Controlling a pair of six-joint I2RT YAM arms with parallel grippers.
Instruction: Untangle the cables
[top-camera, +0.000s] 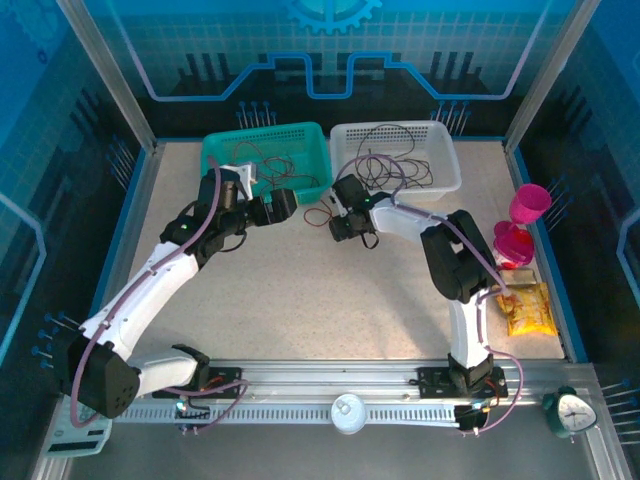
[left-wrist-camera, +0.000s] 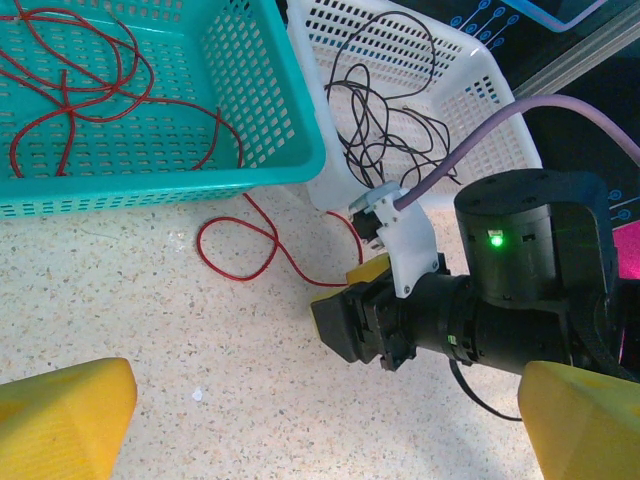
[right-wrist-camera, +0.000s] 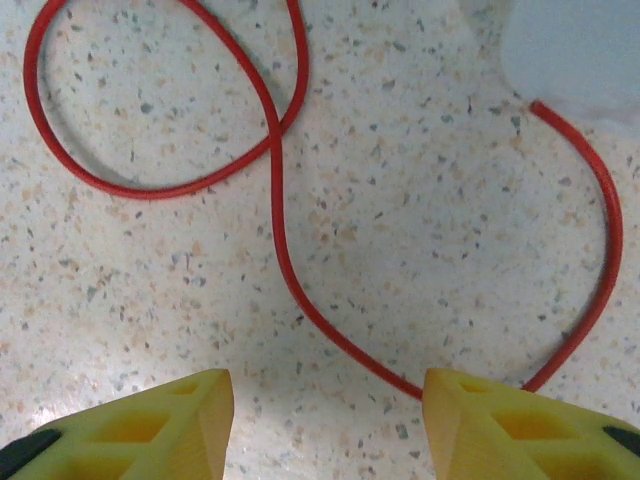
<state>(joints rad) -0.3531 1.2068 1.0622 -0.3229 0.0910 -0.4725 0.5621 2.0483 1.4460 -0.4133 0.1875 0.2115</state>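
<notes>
While both my arms are reaching up-frame over the speckled table (top-camera: 300, 300), my wrists are sitting close together just below the two baskets at top centre of the overhead view. Teal basket (top-camera: 322, 165) is sitting left, white basket (top-camera: 430, 184) right, side by side. Red cables (left-wrist-camera: 100, 90) are curling inside the teal one, and black cables (left-wrist-camera: 375, 130) are looping inside the white one. One loose red cable (right-wrist-camera: 275, 200) is lying on the table below the baskets. It's crossing itself into a loop at upper left of my right wrist view, then running down beside my right-hand fingertip and bending back up. Right gripper (right-wrist-camera: 325, 420) is hovering over it, jaws standing apart, clamping nothing. Left gripper (left-wrist-camera: 320, 430) is holding its jaws spread wide, pointing at the right wrist.
</notes>
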